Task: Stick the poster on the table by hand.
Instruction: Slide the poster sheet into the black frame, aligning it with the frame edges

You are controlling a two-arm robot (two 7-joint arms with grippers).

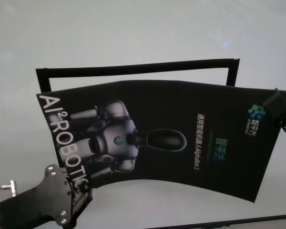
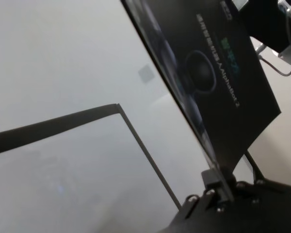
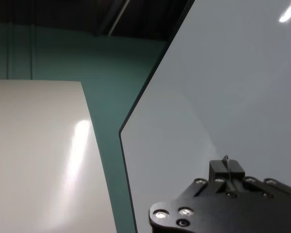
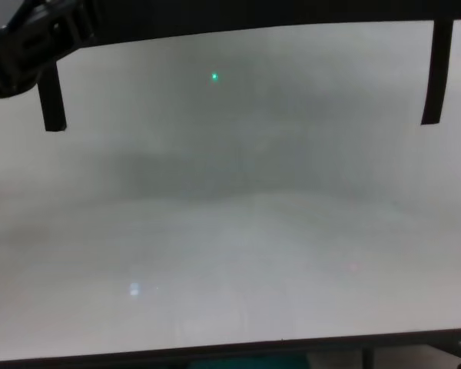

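The poster (image 1: 181, 138), black and glossy with a grey robot figure and white letters, hangs bowed above the white table (image 1: 133, 33). My left gripper (image 1: 78, 193) is shut on the poster's near left corner, by the white letters. My right gripper (image 1: 271, 107) is shut on its far right corner, by the small logo. In the left wrist view the poster (image 2: 233, 92) runs away from the left gripper (image 2: 218, 182) that pinches its edge. In the right wrist view the right gripper (image 3: 226, 170) pinches the sheet, which shows only edge-on.
Narrow black tape strips (image 1: 133, 67) form a three-sided frame on the table beyond and under the poster; two strip ends show in the chest view (image 4: 52, 100). The table's near edge (image 4: 230, 352) is dark. Teal floor (image 3: 116, 87) lies beside the table.
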